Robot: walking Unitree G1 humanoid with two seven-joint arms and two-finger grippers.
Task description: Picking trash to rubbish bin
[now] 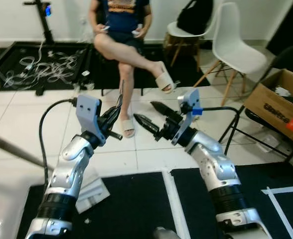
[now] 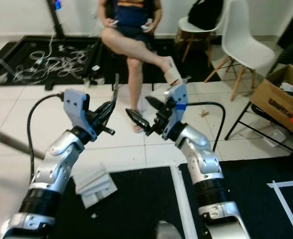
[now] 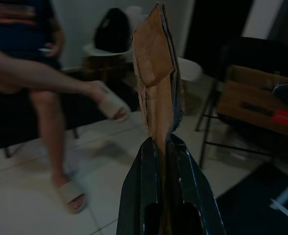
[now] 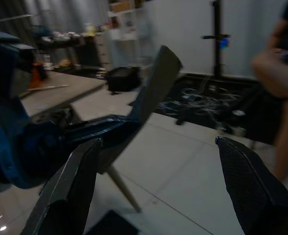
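Two black fingers of the left end effector [image 1: 112, 115] pinch a thin brown cardboard scrap [image 3: 156, 73] upright at twelve o'clock, the right end effector [image 1: 154, 115] spread empty, so that edge-on grip could slip during carrying.

We see a brown piece of cardboard [image 3: 156, 73] clamped in our left pincer [image 1: 113, 115], whose fingers are black on a silver arm with a pale blue-grey wrist block. Our right pincer [image 1: 152, 117] is black too, with a bright blue tab near it. Beyond both pincers, the floor [image 1: 17, 124] is white tile with black mats [image 1: 131, 204] edged in white tape, and the chair [image 1: 233, 47] is white. To the right pincer's right, the box [image 1: 278, 107] is brown with a red label.
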